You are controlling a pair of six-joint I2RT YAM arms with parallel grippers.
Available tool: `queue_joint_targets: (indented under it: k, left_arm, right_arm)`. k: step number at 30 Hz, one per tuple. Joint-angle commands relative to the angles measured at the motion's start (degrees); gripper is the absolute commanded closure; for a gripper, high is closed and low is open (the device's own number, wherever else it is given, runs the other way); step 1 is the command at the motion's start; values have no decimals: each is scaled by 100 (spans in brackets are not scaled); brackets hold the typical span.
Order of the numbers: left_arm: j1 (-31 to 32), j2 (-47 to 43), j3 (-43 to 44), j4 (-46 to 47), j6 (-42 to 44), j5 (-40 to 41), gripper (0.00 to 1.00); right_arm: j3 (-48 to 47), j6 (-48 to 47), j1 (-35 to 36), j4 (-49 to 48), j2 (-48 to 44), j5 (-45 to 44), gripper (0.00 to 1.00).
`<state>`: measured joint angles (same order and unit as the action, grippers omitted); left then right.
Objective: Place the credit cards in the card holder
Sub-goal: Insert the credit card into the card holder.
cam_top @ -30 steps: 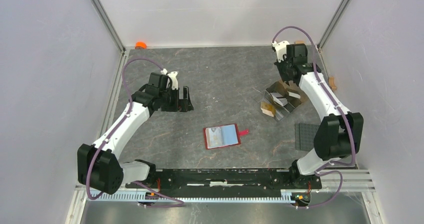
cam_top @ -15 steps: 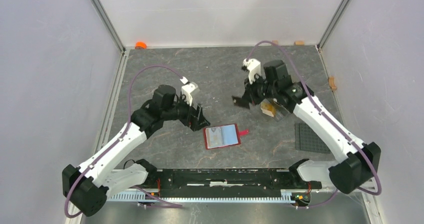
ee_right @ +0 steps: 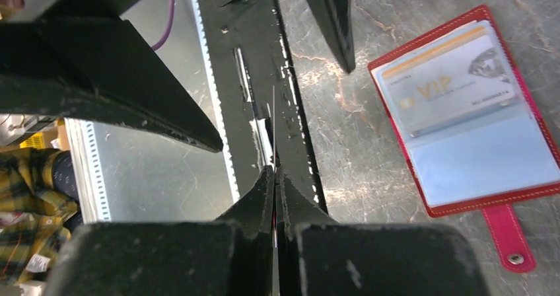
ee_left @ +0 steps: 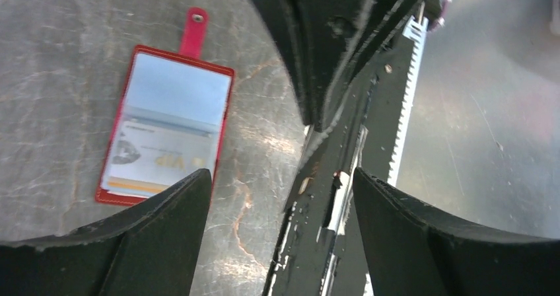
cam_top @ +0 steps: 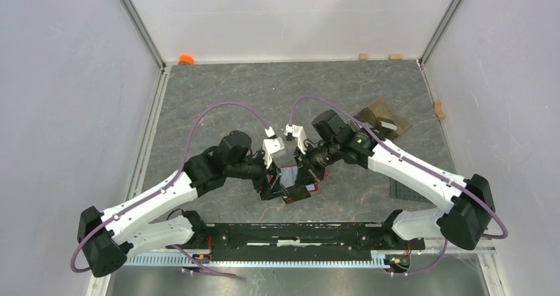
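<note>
The red card holder (ee_right: pixel 490 177) lies open on the table and also shows in the left wrist view (ee_left: pixel 221 121). One pocket holds a light card marked VIP (ee_right: pixel 449 88), with an orange edge showing behind it. My right gripper (cam_top: pixel 304 177) is shut on a dark credit card (cam_top: pixel 297 195). The card is seen edge-on in the right wrist view (ee_right: pixel 274 121), beside the holder's near side. My left gripper (cam_top: pixel 274 184) is open and empty right next to it, with its jaws either side of the rail in the left wrist view (ee_left: pixel 284 197). The arms hide most of the holder from the top.
A translucent brown stand (cam_top: pixel 383 119) with a white block sits at the back right. A dark grey plate (cam_top: pixel 399 189) lies under the right arm. The black base rail (cam_top: pixel 297 233) runs along the near edge. Small tan blocks (cam_top: pixel 362 56) and an orange piece (cam_top: pixel 186 59) lie at the back wall.
Both arms have swung in from the sides to the middle, over the card holder. The right gripper carried the dark card from the stand area. The left gripper has begun to close.
</note>
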<state>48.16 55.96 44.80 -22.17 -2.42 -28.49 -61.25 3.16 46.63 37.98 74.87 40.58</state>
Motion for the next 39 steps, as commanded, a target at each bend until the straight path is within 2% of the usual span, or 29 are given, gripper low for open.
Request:
queue_joint_targets:
  k: [1, 4, 11, 13, 15, 16, 19, 20, 21, 22, 26, 31, 35, 39]
  left_arm:
    - [303, 12, -64, 111, 444, -280, 22]
    - [393, -9, -87, 108, 436, -369, 35]
    - [504, 321, -10, 30, 320, -668, 54]
    - [552, 366, 1, 29, 301, -706, 68]
    - [554, 336, 39, -3, 168, -675, 88]
    - [554, 300, 47, -9, 25, -597, 97]
    - [554, 46, -62, 188, -472, -183, 98]
    - [554, -45, -150, 389, -791, 56, 98]
    - [554, -161, -288, 618, -1194, 217, 98]
    - [554, -261, -465, 993, -1536, 350, 98]
    - [554, -683, -1163, 2619, -3041, 992, 98]
    - [553, -1177, -2074, 4619, -4147, 1742, 98]
    - [554, -1372, -2338, 5151, -4328, 2009, 98]
    - [552, -1504, -2454, 5383, -4394, 1962, 98]
  right_arm:
    - [-309, -25, 116, -51, 120, 416, 100]
    - [-418, -60, 186, -12, 165, 418, 100]
    - [-546, -226, 188, 157, 141, 451, 100]
    - [-571, -220, 190, 157, 110, 432, 100]
    - [-645, -220, 189, 189, 85, 404, 97]
    - [-695, -223, 191, 222, 60, 296, 83]
    - [-824, -107, 168, 154, -83, -179, 45]
    - [-840, -9, 122, 81, -176, -377, 38]
    - [-832, 105, 44, -42, -283, -575, 27]
    - [-797, 236, -45, -184, -395, -722, 24]
    - [-82, 1182, -585, -1427, -1135, -1124, 19]
    - [1323, 2500, -787, -3584, -2010, -1210, 21]
    - [2034, 3128, -792, -4684, -2401, -1219, 26]
    - [2544, 3645, -791, -5363, -2536, -1238, 38]
